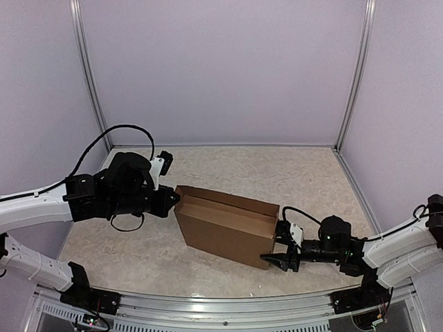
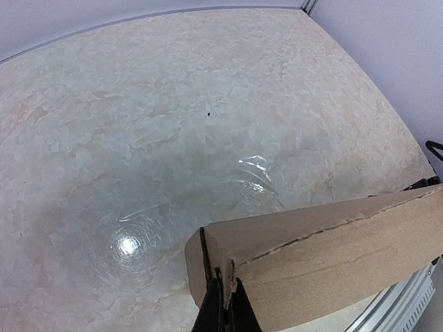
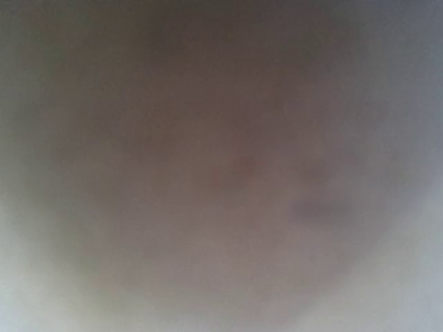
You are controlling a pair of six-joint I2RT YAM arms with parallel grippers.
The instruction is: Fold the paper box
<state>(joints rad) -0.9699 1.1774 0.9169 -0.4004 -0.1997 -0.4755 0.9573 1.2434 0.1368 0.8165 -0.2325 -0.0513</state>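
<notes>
The paper box (image 1: pixel 228 225) stands on the worktop (image 1: pixel 297 173) between the two grippers, with its top open. The left gripper (image 1: pixel 176 200) is at the box corner nearest to it. In the left wrist view its fingers (image 2: pixel 211 312) are pressed almost together, and the thin cardboard edge of that corner (image 2: pixel 228 277) seems pinched between them; the long side of the box (image 2: pixel 332 249) runs away from this gripper to the right.

The right gripper (image 1: pixel 277 243) is at the opposite end of the box, its two fingers well apart, one at each side of this end. I cannot tell if they touch it. The right wrist view is only a brown blur.
</notes>
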